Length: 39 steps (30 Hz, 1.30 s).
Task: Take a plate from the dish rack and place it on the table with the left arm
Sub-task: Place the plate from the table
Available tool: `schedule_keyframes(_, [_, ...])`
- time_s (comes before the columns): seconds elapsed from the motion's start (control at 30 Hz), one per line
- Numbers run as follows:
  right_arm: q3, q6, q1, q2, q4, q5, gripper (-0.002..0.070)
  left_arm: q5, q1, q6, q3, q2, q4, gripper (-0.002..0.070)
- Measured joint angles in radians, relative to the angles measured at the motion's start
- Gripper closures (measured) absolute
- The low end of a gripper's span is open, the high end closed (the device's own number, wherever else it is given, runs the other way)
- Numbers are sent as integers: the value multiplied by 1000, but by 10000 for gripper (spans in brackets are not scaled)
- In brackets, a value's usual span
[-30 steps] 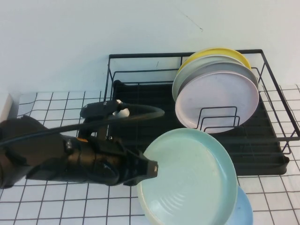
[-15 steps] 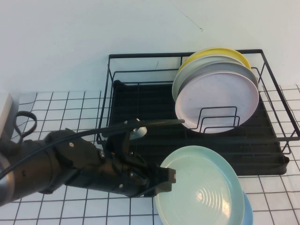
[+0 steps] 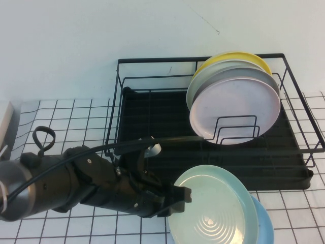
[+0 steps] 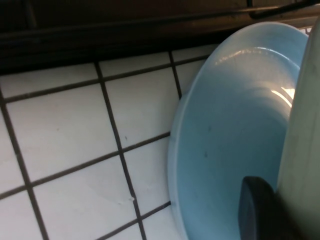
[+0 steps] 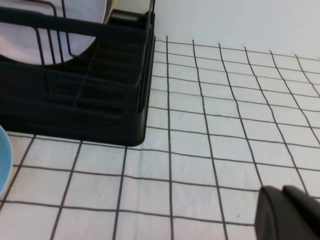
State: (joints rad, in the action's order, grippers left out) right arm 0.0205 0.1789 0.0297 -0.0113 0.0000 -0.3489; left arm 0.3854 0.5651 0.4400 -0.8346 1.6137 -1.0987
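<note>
Since a second ago the left gripper (image 3: pixel 179 199) has carried the plate (image 3: pixel 216 206) down and toward the near side, away from the dish rack (image 3: pixel 167 109), and the plate is still at a steep tilt; the left arm (image 3: pixel 76 183) has swung lower in front of the rack; the jaws are clamped on the plate's rim at the edge farthest from the rack's right end. The mint-green plate now sits just in front of the rack's near wall, over a sky-blue plate (image 3: pixel 264 226) lying on the table (image 3: pixel 66 117); whether the two plates touch cannot be told. Inside the rack, at its right end, four plates stand on edge between the wire dividers: a pale pink plate (image 3: pixel 233 109) nearest, a grey plate (image 3: pixel 223 73) behind it, then a lighter grey plate, a yellow plate (image 3: pixel 236 56) at the back; the rest of the rack's tray is bare. The right gripper (image 5: pixel 290 215) is by the table beyond the rack's right end; its jaws are together.
</note>
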Motion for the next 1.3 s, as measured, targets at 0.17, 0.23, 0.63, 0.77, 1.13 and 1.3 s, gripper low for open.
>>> schedule_keyframes(0.17, [0,0,0,0,0,0,679,0,0,22,0,0,-2,579])
schedule_keyframes(0.23, [0,0,0,0,0,0,679,0,0,32,0,0,-4,566])
schedule_keyframes(0.63, [0,0,0,0,0,0,679,6,0,182,0,0,-125,497])
schedule_keyframes(0.77, [0,0,0,0,0,0,679,19,0,234,0,0,-148,362])
schedule_keyframes(1.13, [0,0,0,0,0,0,679,68,0,327,0,0,-165,288])
schedule_keyframes(1.3, [0,0,0,0,0,0,679,76,0,329,0,0,-103,572])
